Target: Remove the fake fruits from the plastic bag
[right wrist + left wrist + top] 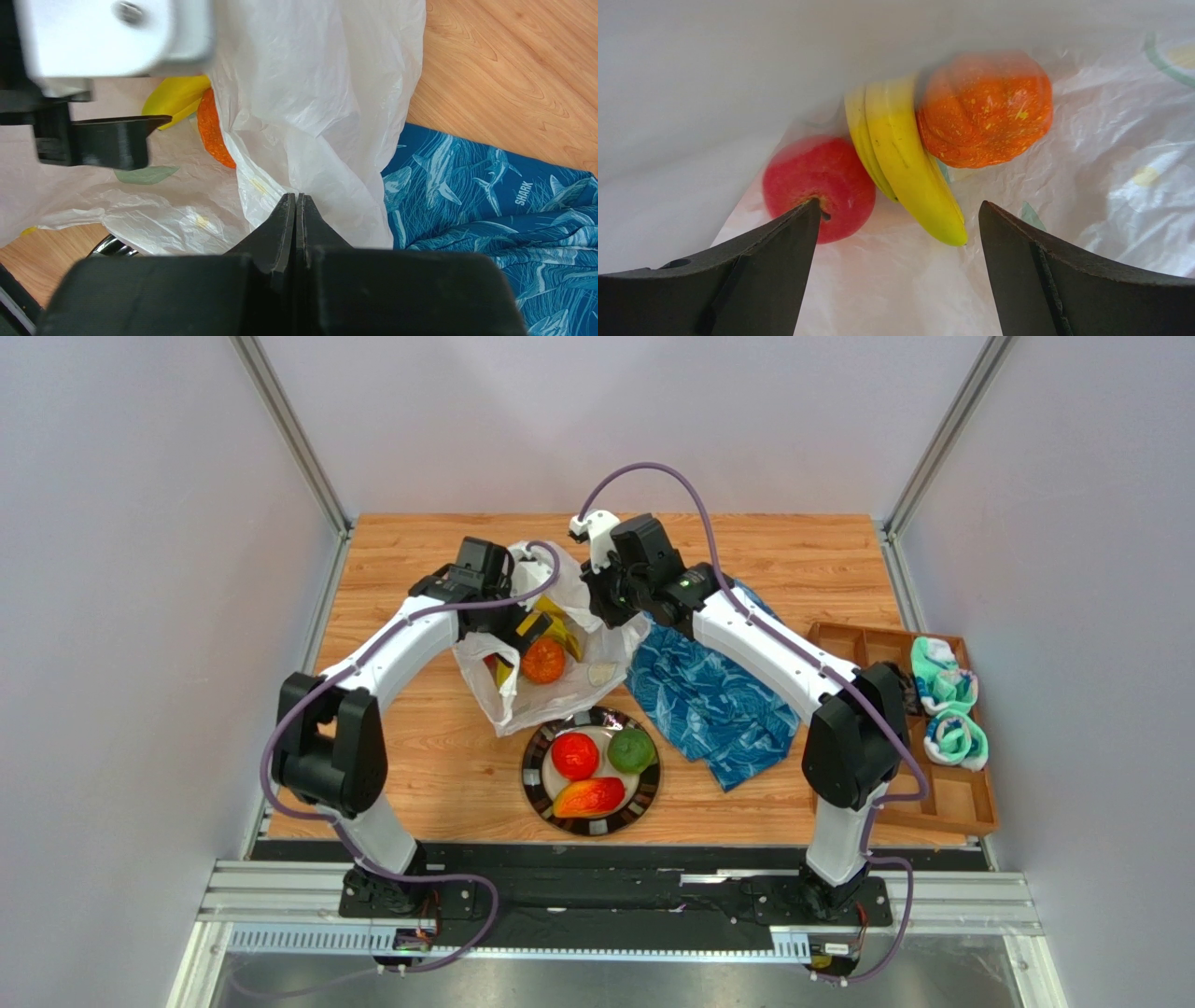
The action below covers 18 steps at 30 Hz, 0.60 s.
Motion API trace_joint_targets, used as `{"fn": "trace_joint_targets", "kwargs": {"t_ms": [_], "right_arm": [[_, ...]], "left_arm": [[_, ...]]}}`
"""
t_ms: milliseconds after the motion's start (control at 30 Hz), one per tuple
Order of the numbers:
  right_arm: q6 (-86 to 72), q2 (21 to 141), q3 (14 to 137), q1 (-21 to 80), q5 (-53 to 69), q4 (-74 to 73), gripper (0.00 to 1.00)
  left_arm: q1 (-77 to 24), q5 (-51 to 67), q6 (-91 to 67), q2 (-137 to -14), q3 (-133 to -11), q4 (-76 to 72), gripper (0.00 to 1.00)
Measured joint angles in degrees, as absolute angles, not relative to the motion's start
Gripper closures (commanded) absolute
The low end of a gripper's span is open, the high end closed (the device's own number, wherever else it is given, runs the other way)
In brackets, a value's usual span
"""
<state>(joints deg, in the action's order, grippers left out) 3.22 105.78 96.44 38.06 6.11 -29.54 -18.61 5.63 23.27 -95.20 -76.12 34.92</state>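
The plastic bag [561, 697] lies open at mid-table. My left gripper [526, 637] is open inside its mouth. In the left wrist view the open gripper [899, 204] hovers over a red round fruit [822, 185], a yellow banana bunch [906, 161] and an orange fruit [983, 112], all lying on the bag's film [1088, 175]. The left fingertip overlaps the red fruit. My right gripper [610, 602] is shut on the bag's right edge [323, 84] and holds it up; its jaws [295, 197] are pressed together. The orange fruit [543, 661] shows through the opening.
A black-rimmed plate [536, 777] in front of the bag holds a red round fruit [574, 755], a green one [631, 751] and a mango shape [589, 797]. A blue patterned cloth [701, 700] lies right of the bag. A wooden tray [898, 651] with teal-white items stands at the right edge.
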Motion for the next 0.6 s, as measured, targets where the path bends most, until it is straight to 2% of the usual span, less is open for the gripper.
{"fn": "trace_joint_targets", "kwargs": {"t_ms": [167,233,267,300,467,500,567,600], "right_arm": [[3.2,105.8,96.4,38.1,6.1,-29.5,1.0],[3.2,105.8,96.4,38.1,6.1,-29.5,1.0],[3.2,105.8,96.4,38.1,6.1,-29.5,1.0],[3.2,105.8,96.4,38.1,6.1,-29.5,1.0],[3.1,105.8,96.4,38.1,6.1,-29.5,1.0],[3.1,105.8,96.4,38.1,6.1,-29.5,1.0],[3.1,105.8,96.4,38.1,6.1,-29.5,1.0],[3.1,105.8,96.4,38.1,6.1,-29.5,1.0]], "left_arm": [[-18.6,3.8,22.4,-100.2,-76.1,35.0,0.08],[-18.6,3.2,22.1,-100.9,-76.1,34.5,0.12],[-18.6,3.0,22.0,-101.3,-76.1,34.3,0.16],[-18.6,2.7,21.8,-101.7,-76.1,34.0,0.25],[-18.6,2.4,21.1,-104.2,-76.1,33.5,0.4],[-18.6,2.4,21.0,-104.7,-76.1,33.5,0.5],[-18.5,2.3,20.9,-105.1,-76.1,33.5,0.6],[-18.4,2.3,20.9,-105.1,-76.1,33.5,0.69]]}}
